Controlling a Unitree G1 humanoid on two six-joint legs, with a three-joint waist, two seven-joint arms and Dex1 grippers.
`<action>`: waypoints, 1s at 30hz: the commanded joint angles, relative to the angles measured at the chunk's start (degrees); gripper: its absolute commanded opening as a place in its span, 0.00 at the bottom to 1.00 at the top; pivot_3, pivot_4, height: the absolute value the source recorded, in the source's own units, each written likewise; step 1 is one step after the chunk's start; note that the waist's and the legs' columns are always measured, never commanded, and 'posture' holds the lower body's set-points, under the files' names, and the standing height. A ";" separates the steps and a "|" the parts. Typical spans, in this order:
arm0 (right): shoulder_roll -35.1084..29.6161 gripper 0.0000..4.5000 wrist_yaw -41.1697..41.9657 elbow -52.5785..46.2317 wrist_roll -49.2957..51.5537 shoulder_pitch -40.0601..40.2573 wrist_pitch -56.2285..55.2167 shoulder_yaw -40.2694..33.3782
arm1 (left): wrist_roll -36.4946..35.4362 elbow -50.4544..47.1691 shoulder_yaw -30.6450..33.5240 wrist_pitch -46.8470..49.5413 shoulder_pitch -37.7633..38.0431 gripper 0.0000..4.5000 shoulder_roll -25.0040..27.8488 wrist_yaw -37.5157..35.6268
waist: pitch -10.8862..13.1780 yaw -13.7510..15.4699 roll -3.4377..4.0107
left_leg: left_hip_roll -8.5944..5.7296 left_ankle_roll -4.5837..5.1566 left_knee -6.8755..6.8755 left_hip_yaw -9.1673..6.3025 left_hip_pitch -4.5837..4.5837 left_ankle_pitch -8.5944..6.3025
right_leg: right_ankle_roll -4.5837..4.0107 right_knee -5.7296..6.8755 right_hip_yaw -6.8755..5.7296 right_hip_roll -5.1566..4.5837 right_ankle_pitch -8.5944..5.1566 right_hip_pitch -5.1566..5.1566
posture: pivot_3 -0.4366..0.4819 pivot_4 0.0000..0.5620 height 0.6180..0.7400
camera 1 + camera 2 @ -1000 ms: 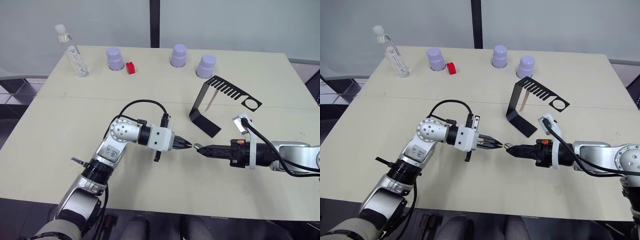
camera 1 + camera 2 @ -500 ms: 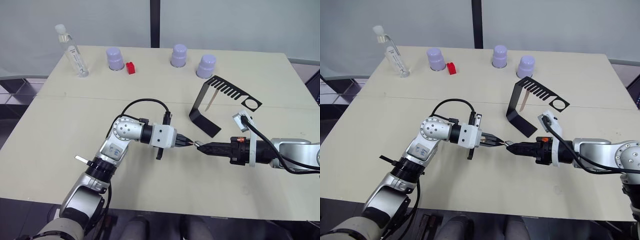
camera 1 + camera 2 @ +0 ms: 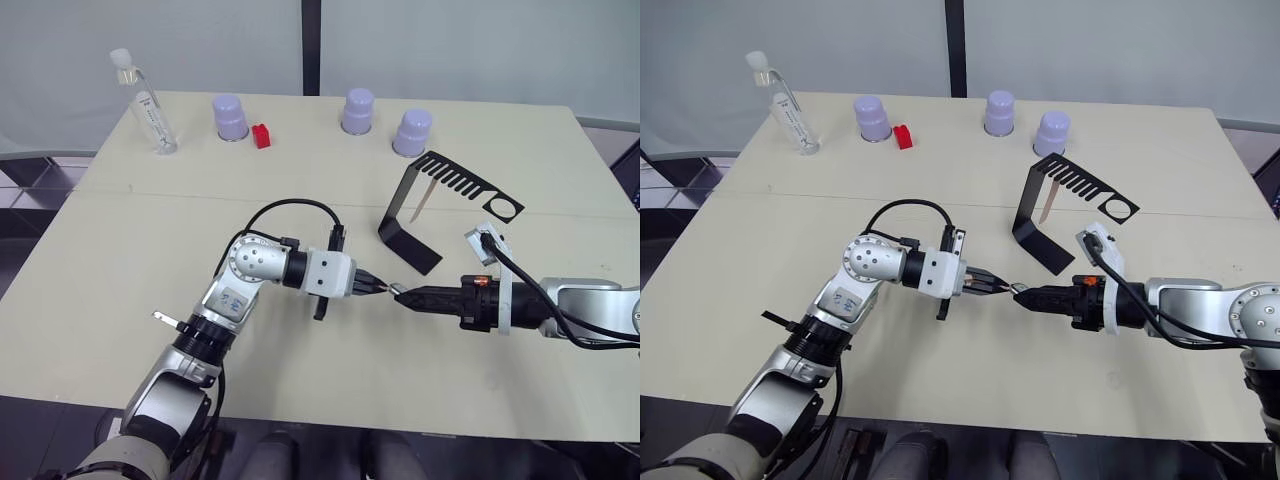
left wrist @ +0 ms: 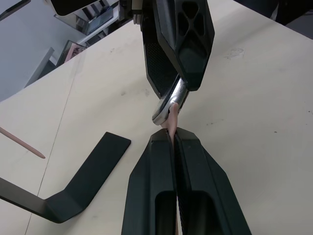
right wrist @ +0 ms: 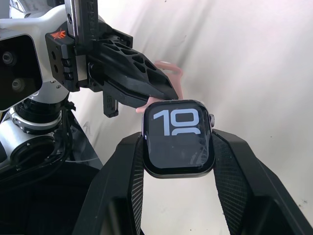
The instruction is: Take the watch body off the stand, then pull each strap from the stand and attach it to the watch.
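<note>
Left eye view: L pincer (image 3: 378,288), clamped on strap (image 4: 173,117), has closed gap w/ R pincer (image 3: 398,293) gripping watch body (image 5: 178,137); strap tip now touches case.

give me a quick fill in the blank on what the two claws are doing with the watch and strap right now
1. The right claw is shut on the ____, whose screen shows pale digits.
2. The left claw pinches a pink ____ and holds its end against the watch.
3. The other strap hangs from the black ____.
4. Along the table's far edge stand ____ purple cups.

Missing words: watch; strap; stand; three
</note>
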 commanded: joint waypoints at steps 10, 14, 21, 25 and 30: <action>1.48 0.33 1.98 -4.58 2.68 -0.60 0.01 1.50 | -1.18 -1.75 -1.67 -1.91 -2.45 0.00 -3.90 1.33 | 0.00 0.00 0.00 | 0.00 0.00 0.00 0.00 0.00 0.00 | 0.00 0.00 0.00 0.00 0.00 0.00 | 0.48 0.27 1.00; 1.45 0.33 2.14 -4.81 2.55 -0.53 0.06 1.47 | -1.25 -1.91 -1.70 -1.69 -2.60 0.00 -4.20 1.48 | 0.00 0.00 0.00 | 0.00 0.00 0.00 0.00 0.00 0.00 | 0.00 0.00 -0.01 0.00 0.00 0.00 | 0.48 0.27 1.00; 1.63 0.33 3.36 -5.08 -0.01 -0.70 0.85 1.59 | -0.98 -1.20 -1.25 -2.30 -2.90 0.00 -4.02 1.62 | 0.00 0.00 0.00 | 0.00 0.00 0.01 0.00 0.00 0.00 | 0.00 0.01 -0.01 0.00 0.00 0.00 | 0.48 0.27 1.00; 1.88 0.33 3.90 -4.82 -1.35 -1.06 1.21 1.74 | -1.05 -1.09 -1.30 -2.12 -3.37 0.00 -4.25 1.56 | 0.00 0.00 0.00 | 0.00 0.00 0.01 0.00 0.00 0.00 | 0.00 0.01 -0.01 0.00 0.00 0.00 | 0.48 0.27 1.00; 2.47 0.33 5.19 -4.79 -4.68 -1.75 2.42 1.92 | -0.68 -0.81 -1.74 -2.38 -3.43 0.00 -5.00 1.82 | 0.00 0.00 0.00 | -0.01 0.00 0.01 0.00 0.00 0.00 | 0.00 0.01 -0.02 0.01 0.00 0.00 | 0.48 0.27 1.00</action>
